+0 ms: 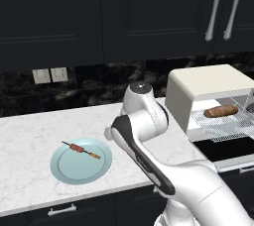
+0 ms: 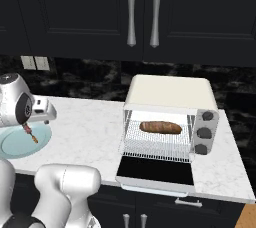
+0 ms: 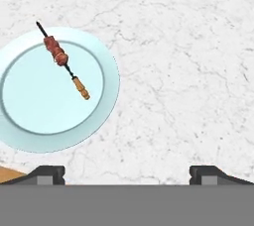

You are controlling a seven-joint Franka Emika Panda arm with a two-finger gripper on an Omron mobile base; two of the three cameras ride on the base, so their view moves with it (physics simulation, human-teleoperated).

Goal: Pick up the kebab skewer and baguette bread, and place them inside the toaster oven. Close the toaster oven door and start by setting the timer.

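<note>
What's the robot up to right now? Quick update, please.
Gripper open, empty, above counter. Baguette bread on toaster oven rack, door down. Kebab skewer waits on plate. Path clear.

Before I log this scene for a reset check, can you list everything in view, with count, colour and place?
kebab skewer: one, reddish-brown chunks on a dark stick, lying on the plate.
plate: one, pale blue, on the counter left of the arm.
baguette bread: one, golden-brown, on the wire rack inside the toaster oven.
toaster oven: one, cream, on the counter at the right.
toaster oven door: one, dark glass, folded down open.
oven knobs: three, dark, down its right front.
counter: one, white marble.
wall outlets: two, pale, on the dark backsplash.
cabinet handles: two, silver, on the black upper doors.
claw: one, dark tips, open, above the counter beside the plate.
</note>
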